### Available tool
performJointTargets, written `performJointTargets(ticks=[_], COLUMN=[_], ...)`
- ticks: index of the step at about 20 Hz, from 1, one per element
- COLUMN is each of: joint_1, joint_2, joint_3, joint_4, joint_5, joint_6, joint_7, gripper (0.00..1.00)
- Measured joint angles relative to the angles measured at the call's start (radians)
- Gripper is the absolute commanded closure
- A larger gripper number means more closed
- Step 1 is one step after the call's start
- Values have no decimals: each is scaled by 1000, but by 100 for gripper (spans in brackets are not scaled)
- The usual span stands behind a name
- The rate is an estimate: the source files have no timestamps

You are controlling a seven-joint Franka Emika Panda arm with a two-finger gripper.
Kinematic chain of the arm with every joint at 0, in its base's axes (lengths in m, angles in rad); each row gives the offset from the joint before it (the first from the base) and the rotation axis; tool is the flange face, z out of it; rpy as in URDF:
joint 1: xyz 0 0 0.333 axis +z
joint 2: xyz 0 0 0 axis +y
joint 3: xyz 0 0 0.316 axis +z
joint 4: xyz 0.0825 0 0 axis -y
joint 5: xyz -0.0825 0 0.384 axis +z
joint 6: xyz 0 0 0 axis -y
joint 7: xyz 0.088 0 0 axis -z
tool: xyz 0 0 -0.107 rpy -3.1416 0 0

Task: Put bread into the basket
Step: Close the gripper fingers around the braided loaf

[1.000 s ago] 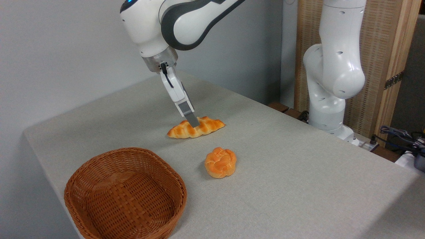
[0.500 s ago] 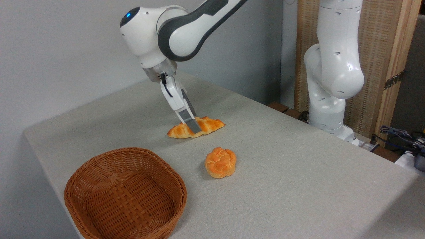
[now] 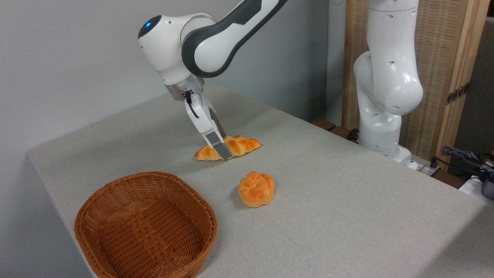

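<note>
One arm [image 3: 216,42], white with dark grey joint bands, reaches down from the upper part of the view over a table [image 3: 347,200] covered in pale grey cloth; its gripper [image 3: 223,151] is lowered onto the bread [image 3: 241,144], the near finger [image 3: 216,143] standing in front of the loaf's middle with its tip down at the tabletop; the far finger is mostly hidden behind the near one and the loaf, so whether the jaws are pinching the loaf or merely straddling it cannot be told from this view. Bread: an elongated braided loaf, golden-orange with pale ridges, lying flat on the cloth toward the back of the table, its left tapered end showing to the left of the finger and its longer right part extending to the right; no lift off the surface is apparent. Basket [image 3: 115,231]: brown wicker, shallow, rounded-rectangular, with a woven bottom; it sits at the near left corner of the table, well apart from the loaf, and holds nothing visible. Between the two, nearer the middle of the table, lies a round knotted orange bun [image 3: 256,189], apart from both loaf and basket and untouched by the gripper. At the right rear stands the arm's white base column [image 3: 386,85], in front of a wooden-framed woven panel [image 3: 440,77]; dark cables [image 3: 463,158] lie at the far right edge beyond the table; a plain grey wall [image 3: 69,58] fills the background on the left.
</note>
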Motion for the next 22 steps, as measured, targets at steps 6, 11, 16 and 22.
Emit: performJointTargets(ticks=[6,11,16,22], joint_1=[0,0,-1,-1], joint_2=[0,0,0,0], joint_3=[0,0,0,0], joint_4=[1,1,1,3], joint_5=[11,11,12,12], joint_6=[0,0,0,0], joint_7=[0,0,0,0], gripper=[61,72,72,71])
